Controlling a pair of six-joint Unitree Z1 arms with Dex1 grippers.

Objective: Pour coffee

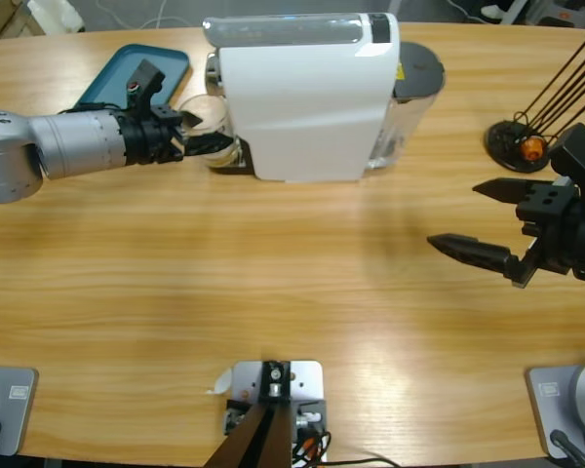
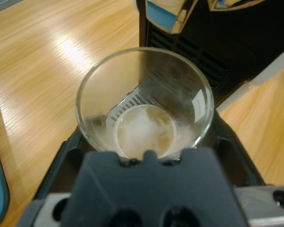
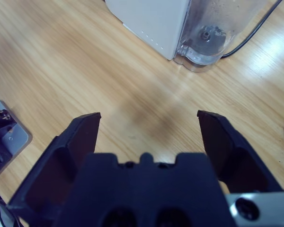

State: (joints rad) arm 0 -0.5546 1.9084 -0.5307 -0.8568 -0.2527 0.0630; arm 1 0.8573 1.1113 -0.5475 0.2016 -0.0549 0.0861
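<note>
A clear glass tumbler (image 2: 144, 101) stands on the black drip tray at the left end of the white coffee machine (image 1: 302, 93). A thin layer of light-brown coffee (image 2: 149, 130) lies in its bottom. My left gripper (image 1: 197, 136) reaches in from the left and is shut on the tumbler (image 1: 207, 119), one black jaw on each side; in the left wrist view the left gripper (image 2: 146, 135) frames the glass. My right gripper (image 1: 453, 214) hovers open over bare table at the right, nothing between its jaws. The right wrist view shows the right gripper (image 3: 149, 118) facing the machine's white side (image 3: 151, 19).
A teal tray (image 1: 127, 73) lies behind the left arm. The machine's clear water tank (image 3: 213, 33) and a black cable (image 3: 255, 33) sit at its far end. A black stand with thin rods (image 1: 517, 141) is at the right rear.
</note>
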